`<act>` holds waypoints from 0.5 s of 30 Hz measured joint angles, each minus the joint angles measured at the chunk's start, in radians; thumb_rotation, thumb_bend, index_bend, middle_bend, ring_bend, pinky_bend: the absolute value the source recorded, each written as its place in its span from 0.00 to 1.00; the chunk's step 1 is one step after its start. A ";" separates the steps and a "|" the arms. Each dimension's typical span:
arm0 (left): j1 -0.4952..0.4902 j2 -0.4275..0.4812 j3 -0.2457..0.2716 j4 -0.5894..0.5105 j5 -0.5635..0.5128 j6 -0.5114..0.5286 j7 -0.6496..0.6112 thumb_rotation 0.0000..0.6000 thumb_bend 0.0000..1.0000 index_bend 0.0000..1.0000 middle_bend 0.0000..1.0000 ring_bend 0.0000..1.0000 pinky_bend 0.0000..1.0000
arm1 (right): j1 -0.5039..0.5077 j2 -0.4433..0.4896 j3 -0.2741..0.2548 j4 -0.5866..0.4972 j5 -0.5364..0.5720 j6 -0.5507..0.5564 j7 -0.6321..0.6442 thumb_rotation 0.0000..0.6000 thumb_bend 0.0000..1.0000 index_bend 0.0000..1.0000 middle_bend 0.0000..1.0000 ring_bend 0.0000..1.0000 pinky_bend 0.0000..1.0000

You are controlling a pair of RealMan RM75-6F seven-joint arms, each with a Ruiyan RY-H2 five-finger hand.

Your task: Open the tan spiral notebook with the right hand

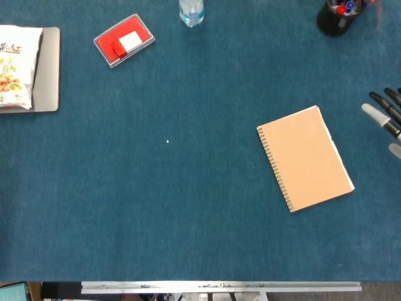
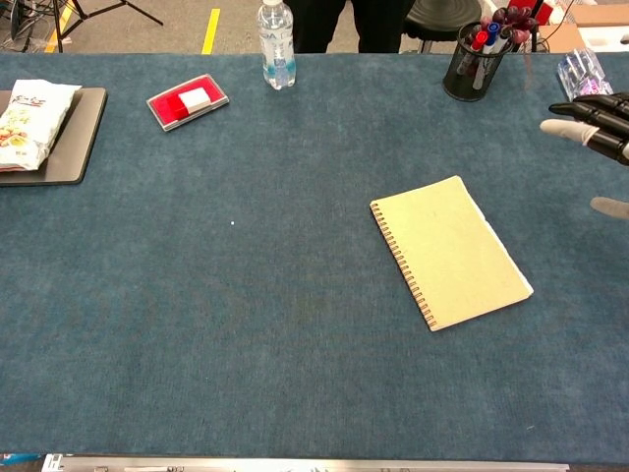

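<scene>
— On the blue table (image 1: 188, 207), right of the middle, what lies there?

— The tan notebook (image 1: 305, 158), flat and closed, turned a little so its spiral edge (image 1: 274, 168) faces left and its top corner points away from the robot. Nothing touches it.

— And the right hand?

— At the far right edge of both views, only its fingers show. The right hand (image 1: 387, 118) is near the notebook's right side but clear of it, with bare table between. In the chest view the right hand (image 2: 595, 122) has dark fingers with pale tips (image 2: 556, 126), spread apart and pointing left; they hold nothing.

— The left hand?

— Neither view shows it.

— What else is on the table?

— Along the far edge, a clear water bottle (image 2: 276, 44) stands upright, and a black cup of pens (image 2: 478, 54) stands toward the right. A second bottle (image 2: 582, 71) lies on its side at the far right, partly behind the fingers. A red case (image 1: 124, 41) with a white block in it sits at the upper left. At the left edge a snack bag (image 1: 14, 66) lies on a grey tray (image 1: 47, 69).
</scene>
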 measured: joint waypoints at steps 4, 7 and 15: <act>0.000 0.001 -0.001 0.000 -0.002 -0.002 -0.001 1.00 0.25 0.49 0.23 0.10 0.25 | 0.015 -0.038 -0.015 0.048 -0.002 -0.015 0.014 1.00 0.22 0.04 0.02 0.00 0.12; 0.000 0.001 -0.001 0.000 -0.002 -0.003 -0.004 1.00 0.25 0.49 0.23 0.10 0.25 | 0.027 -0.069 -0.027 0.082 -0.006 -0.025 0.024 1.00 0.22 0.04 0.01 0.00 0.11; 0.003 0.007 -0.001 -0.001 -0.003 0.000 -0.017 1.00 0.25 0.49 0.23 0.10 0.25 | 0.057 -0.138 -0.060 0.158 -0.022 -0.036 0.047 1.00 0.22 0.03 0.00 0.00 0.10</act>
